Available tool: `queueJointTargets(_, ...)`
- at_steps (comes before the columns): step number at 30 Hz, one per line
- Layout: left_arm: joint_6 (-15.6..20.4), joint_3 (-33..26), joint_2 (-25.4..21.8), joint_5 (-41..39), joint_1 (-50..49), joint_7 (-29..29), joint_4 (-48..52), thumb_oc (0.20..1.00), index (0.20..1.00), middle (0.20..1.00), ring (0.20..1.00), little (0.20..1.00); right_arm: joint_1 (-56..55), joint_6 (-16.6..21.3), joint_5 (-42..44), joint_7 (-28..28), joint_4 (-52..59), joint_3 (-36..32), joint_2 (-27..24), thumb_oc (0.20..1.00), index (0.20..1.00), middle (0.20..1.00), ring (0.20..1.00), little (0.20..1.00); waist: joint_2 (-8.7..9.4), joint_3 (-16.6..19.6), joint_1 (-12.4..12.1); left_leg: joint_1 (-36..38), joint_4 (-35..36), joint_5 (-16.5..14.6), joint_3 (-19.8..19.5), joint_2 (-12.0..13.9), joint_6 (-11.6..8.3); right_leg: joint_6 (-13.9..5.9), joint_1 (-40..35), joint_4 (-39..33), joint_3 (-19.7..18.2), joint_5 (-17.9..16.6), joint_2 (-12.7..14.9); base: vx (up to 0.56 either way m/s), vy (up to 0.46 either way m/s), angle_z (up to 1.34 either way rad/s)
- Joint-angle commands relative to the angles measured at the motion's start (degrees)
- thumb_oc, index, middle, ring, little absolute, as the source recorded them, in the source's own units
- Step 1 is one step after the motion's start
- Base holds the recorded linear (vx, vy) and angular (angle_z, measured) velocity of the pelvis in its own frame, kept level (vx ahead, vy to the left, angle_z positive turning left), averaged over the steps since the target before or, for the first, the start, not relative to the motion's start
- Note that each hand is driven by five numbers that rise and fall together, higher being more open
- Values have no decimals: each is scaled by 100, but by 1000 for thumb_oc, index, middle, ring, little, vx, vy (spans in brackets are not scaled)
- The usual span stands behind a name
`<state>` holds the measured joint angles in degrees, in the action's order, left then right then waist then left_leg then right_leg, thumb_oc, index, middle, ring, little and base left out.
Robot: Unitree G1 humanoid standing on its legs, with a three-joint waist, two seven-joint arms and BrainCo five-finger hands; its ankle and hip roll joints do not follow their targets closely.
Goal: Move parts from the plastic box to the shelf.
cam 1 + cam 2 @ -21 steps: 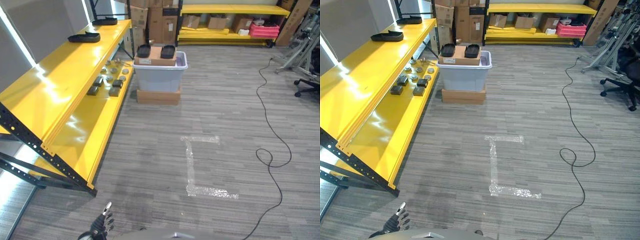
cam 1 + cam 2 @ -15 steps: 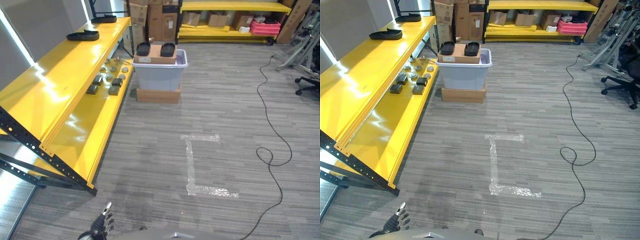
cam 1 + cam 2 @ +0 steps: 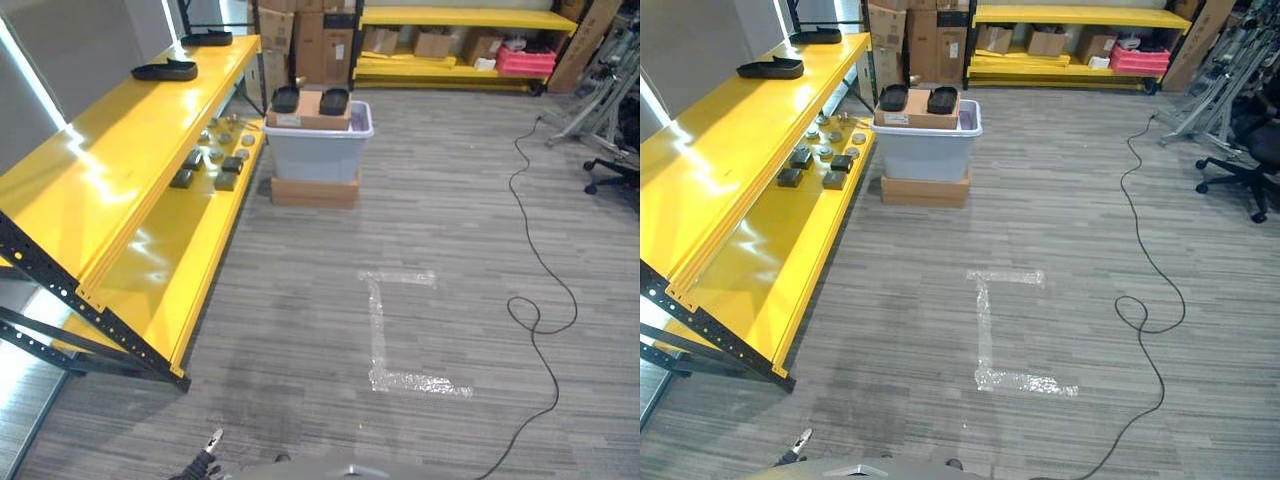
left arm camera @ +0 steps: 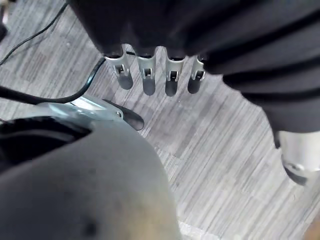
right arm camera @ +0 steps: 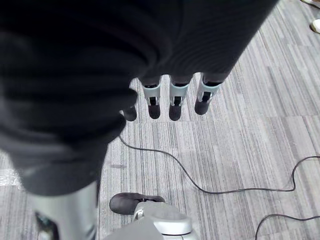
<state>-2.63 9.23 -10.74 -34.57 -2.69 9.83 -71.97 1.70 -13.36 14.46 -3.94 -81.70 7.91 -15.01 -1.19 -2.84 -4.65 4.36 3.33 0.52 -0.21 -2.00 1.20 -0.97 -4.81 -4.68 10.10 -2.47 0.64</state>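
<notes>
The grey plastic box (image 3: 318,145) stands far ahead on a flat carton, beside the end of the yellow shelf (image 3: 120,170). A cardboard box on top of it carries two black parts (image 3: 310,99). Several small dark and round parts (image 3: 215,162) lie on the shelf's lower level, and two black parts (image 3: 166,70) rest on its upper level. My left hand (image 4: 145,80) hangs over the floor, fingers straight, holding nothing; one fingertip of the left hand (image 3: 212,440) shows at the bottom edge. My right hand (image 5: 174,102) is open and empty too.
Silver tape marks (image 3: 385,330) lie on the grey striped floor ahead. A second yellow shelf (image 3: 460,45) with cartons and a pink crate lines the far wall. An office chair (image 3: 612,170) and metal stands sit at the right.
My left hand has dropped lower at the bottom edge, so just a fingertip shows now. The view has shifted slightly; the box, shelf and parts stay put.
</notes>
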Motion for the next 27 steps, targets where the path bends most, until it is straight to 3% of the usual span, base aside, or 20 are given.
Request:
queueJointTargets(1,174,-38,-28,174,298,-445,-179,1000,1000,1000,1000,1000,76,299,-254,116,-220,193,28,1000,1000,1000,1000,1000,136,177,-135,-189,9,10,84,12,-45,-579,115,12,43,-213,498,0,0,0)
queueJointTargets(4,82,-87,-35,433,295,-1105,-268,1000,1000,1000,1000,1000,72,102,-243,142,-183,247,34,1000,1000,1000,1000,1000,152,167,-132,-204,-9,15,82,10,-48,-581,122,30,52,-218,505,0,0,0)
queueJointTargets(7,92,-189,-66,521,334,-1345,-401,1000,1000,1000,1000,1000,85,-87,81,42,-273,254,46,1000,1000,1000,1000,1000,172,169,-137,-172,8,10,81,4,-40,-573,93,22,51,-216,501,0,0,0)
queueJointTargets(12,-69,-253,-56,770,379,-1396,-537,1000,1000,1000,1000,1000,96,-242,421,-30,-373,116,60,1000,1000,1000,1000,1000,169,190,-124,-137,22,16,97,-1,-36,-563,75,25,32,-222,493,6,-2,0)
queueJointTargets(18,-56,-211,-62,764,387,-1467,-478,1000,1000,1000,1000,1000,67,-376,73,-64,-362,74,19,1000,1000,1000,1000,1000,166,193,-85,-135,-11,2,164,3,-27,-559,92,57,14,-225,486,3,1,-1)
queueJointTargets(25,-144,-221,-51,708,396,-1461,-481,1000,1000,1000,1000,1000,131,-183,196,-151,-391,145,37,1000,1000,1000,1000,1000,177,198,-124,-129,-46,-21,125,14,-34,-540,72,55,8,-206,467,0,0,0)
queueJointTargets(27,-8,-220,-41,744,398,-1475,-470,1000,1000,1000,1000,1000,159,231,450,-91,-325,123,25,1000,1000,1000,1000,1000,173,200,-131,-112,-57,-22,115,24,-40,-533,49,58,10,-202,459,16,-3,0)
